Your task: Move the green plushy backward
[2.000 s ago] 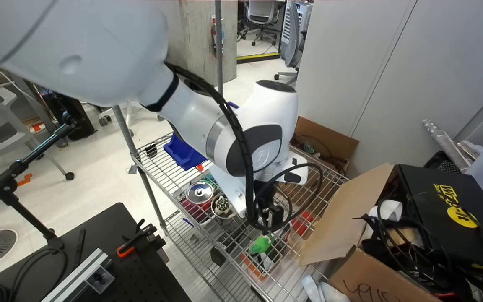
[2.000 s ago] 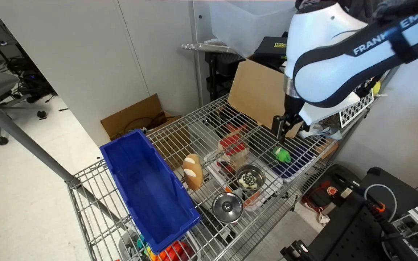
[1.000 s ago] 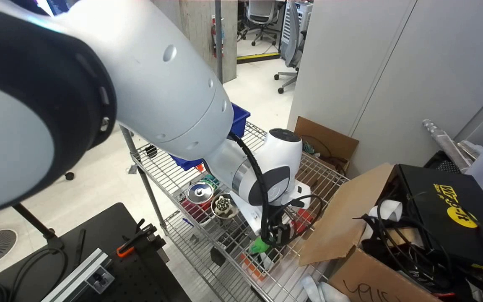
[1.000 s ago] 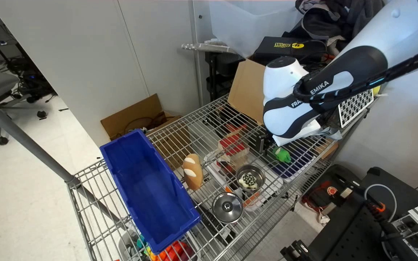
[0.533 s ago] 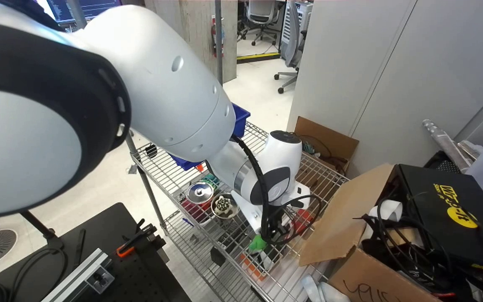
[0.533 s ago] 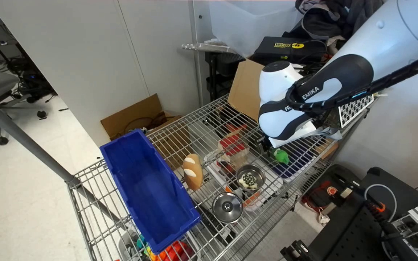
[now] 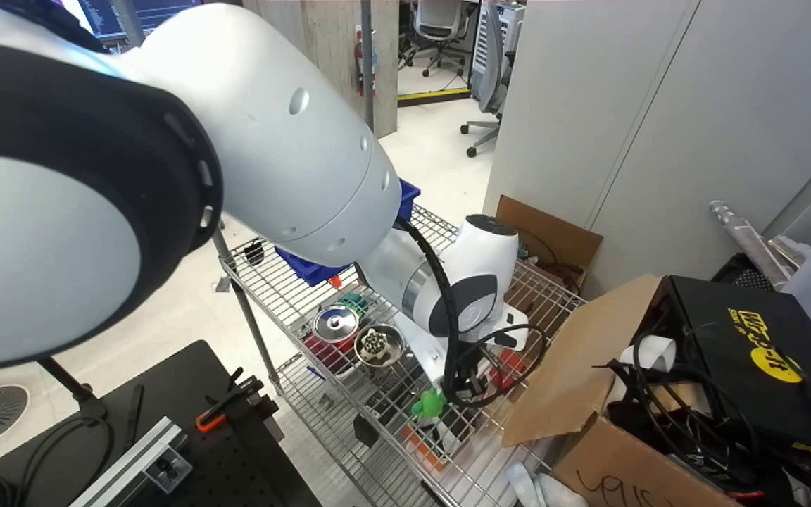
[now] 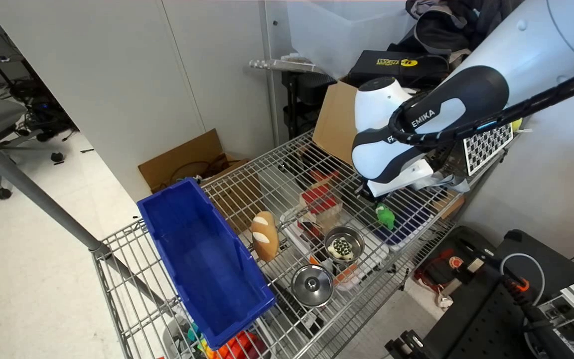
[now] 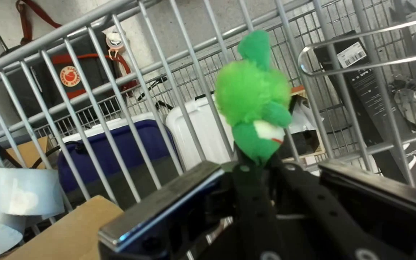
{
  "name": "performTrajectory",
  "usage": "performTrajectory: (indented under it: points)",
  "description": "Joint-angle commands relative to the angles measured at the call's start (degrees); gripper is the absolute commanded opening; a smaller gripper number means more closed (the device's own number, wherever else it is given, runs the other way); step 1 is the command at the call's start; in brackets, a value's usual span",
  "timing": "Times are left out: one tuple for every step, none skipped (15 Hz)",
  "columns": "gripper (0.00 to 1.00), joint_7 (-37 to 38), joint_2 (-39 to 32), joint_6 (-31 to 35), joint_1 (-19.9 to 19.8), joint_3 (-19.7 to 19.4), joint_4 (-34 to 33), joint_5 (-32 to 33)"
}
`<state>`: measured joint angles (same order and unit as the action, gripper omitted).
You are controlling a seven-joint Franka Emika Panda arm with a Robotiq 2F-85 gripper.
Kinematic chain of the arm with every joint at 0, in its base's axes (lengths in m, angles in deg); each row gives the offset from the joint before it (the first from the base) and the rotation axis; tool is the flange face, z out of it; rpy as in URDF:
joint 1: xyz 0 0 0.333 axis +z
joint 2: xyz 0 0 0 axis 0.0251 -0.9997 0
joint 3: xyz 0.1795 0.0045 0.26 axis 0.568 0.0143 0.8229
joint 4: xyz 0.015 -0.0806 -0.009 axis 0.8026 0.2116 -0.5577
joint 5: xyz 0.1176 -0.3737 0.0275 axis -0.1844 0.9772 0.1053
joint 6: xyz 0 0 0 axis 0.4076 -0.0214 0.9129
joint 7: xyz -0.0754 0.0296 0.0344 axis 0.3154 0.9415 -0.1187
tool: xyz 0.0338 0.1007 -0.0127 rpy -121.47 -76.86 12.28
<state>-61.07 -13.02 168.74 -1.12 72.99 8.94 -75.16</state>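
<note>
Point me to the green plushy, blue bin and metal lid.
Green plushy [image 9: 246, 94], in the wrist view: fuzzy body.
Blue bin [image 8: 203, 252], in an exterior view: inner floor.
Metal lid [image 8: 312, 284], in an exterior view: centre knob.

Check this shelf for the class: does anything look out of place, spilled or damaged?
One oddity: in both exterior views, a spotted toy-like figure sits inside the metal bowl, where food would seem likelier. I see nothing spilled or damaged.
</note>
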Motion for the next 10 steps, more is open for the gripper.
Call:
performTrajectory:
  points:
    - [0.02,-0.6,1.2,-3.7,-0.2,0.2,-1.8,-2.3]
    - [0.02,-0.8,2.0,-3.1,-0.1,0.4,-1.9,-2.6]
    - [0.02,-0.2,2.2,-3.0,0.1,0.5,-3.0,-3.1]
    - [0.02,0.6,2.1,-3.0,0.3,0.7,-4.8,-3.7]
    - [0.02,1.6,1.3,-3.9,0.7,1.1,-8.0,-4.6]
    - [0.02,2.3,0.7,-4.1,1.0,1.3,-10.3,-5.2]
    - [0.02,4.1,-1.4,-5.0,1.6,1.4,-14.9,-5.9]
    - [0.02,5.2,-2.9,-4.5,1.9,1.7,-18.3,-6.7]
    - [0.02,8.0,-4.8,-7.1,3.0,1.3,-22.0,-6.9]
    - [0.02,8.9,-6.4,-7.1,2.8,2.1,-24.9,-8.3]
